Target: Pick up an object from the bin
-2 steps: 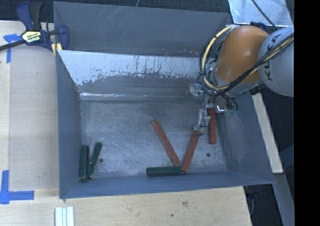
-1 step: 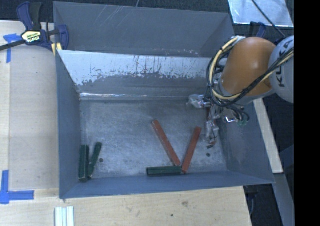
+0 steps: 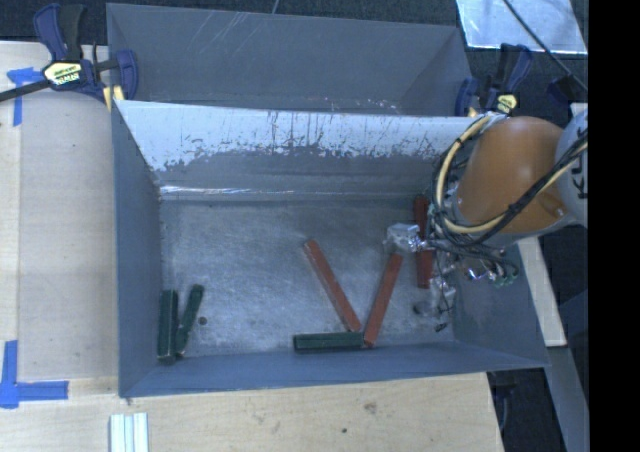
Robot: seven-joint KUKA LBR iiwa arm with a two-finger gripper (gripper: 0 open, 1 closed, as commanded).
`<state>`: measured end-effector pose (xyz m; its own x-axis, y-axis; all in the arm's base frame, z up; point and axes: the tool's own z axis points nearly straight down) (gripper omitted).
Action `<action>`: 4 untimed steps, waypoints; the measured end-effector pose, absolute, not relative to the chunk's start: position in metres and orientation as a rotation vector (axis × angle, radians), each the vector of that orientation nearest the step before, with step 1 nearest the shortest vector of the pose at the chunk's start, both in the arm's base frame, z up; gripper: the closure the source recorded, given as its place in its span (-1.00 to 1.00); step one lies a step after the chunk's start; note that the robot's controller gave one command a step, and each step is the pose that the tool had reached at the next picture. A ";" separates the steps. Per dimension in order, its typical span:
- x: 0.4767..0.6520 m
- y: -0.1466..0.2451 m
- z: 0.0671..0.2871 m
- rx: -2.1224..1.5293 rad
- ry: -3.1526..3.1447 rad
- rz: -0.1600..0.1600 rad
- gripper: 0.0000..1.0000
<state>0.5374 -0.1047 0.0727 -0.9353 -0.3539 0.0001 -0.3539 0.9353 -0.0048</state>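
At the left front corner of the bin (image 3: 135, 260), two dark green sticks (image 3: 175, 323) lie side by side, almost parallel. Near the middle a reddish-brown stick (image 3: 330, 285) slants down toward the front wall, where a dark green bar (image 3: 328, 342) lies flat. A second reddish-brown stick (image 3: 383, 298) leans the other way, so the pair makes a V. By the right wall the gripper (image 3: 438, 302) hangs low over the floor with a dark red stick (image 3: 422, 215) right against it. I cannot tell whether the tool is clenched or released.

Gripper (image 3: 436, 285) sits low at the right end of the bin (image 3: 140, 270), just beside 2 reddish-brown sticks (image 3: 381, 298) meeting in a V
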 end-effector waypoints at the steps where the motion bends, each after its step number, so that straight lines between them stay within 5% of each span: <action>1: 0.528 -0.040 0.071 -0.726 3.055 0.000 -1.00; 2: 0.536 -0.121 0.071 -1.269 2.869 -0.004 1.00; 3: 0.536 -0.121 0.071 -1.268 2.870 -0.003 1.00; 4: 0.542 -0.104 0.267 -1.370 2.816 -0.010 1.00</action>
